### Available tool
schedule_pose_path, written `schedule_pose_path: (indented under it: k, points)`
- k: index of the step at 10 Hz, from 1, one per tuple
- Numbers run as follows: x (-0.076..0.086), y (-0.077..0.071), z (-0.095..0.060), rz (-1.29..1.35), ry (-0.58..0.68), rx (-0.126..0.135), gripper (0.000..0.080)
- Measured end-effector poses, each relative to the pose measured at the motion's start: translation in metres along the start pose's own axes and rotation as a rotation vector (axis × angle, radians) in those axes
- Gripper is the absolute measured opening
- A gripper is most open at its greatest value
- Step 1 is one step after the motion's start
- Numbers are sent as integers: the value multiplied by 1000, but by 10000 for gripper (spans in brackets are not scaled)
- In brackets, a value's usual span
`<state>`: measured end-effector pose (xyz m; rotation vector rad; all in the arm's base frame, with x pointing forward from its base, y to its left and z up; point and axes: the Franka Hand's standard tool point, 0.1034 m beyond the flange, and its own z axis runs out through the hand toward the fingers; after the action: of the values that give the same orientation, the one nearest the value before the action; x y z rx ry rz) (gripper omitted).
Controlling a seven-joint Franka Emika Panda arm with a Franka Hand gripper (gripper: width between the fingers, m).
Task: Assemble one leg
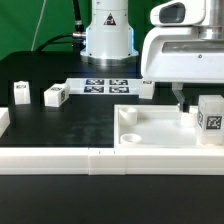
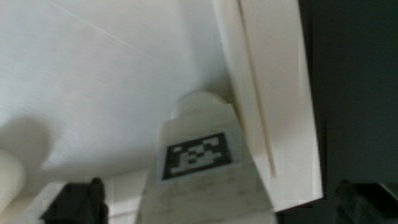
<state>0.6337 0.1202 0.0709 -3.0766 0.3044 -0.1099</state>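
Note:
One leg [image 1: 210,122], a small white block with a square marker, stands upright on the large white tray [image 1: 150,135] near its edge at the exterior view's right. My gripper [image 1: 195,104] hangs just above and around it. In the wrist view the leg [image 2: 205,150] rises between my two dark fingertips [image 2: 80,203], with a gap on each side. The gripper [image 2: 217,206] is open and not touching the leg. The tray's raised rim [image 2: 267,70] runs beside the leg.
Two more legs [image 1: 20,93] [image 1: 55,95] lie on the black table at the exterior view's left, and another [image 1: 145,88] lies behind the tray. The marker board [image 1: 105,85] lies in front of the robot base. A long white rail [image 1: 70,160] runs along the front.

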Motion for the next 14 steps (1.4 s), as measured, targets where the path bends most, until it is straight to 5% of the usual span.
schedule_pose_path:
  k: [1,3,8,14]
  points:
    - [0,1,0,-94,1,-4,625]
    - [1,2,0,-121,1,-3,291]
    - [1,5,0,102,3,6,291]
    - [1,33,-1,567,29,-37,305]
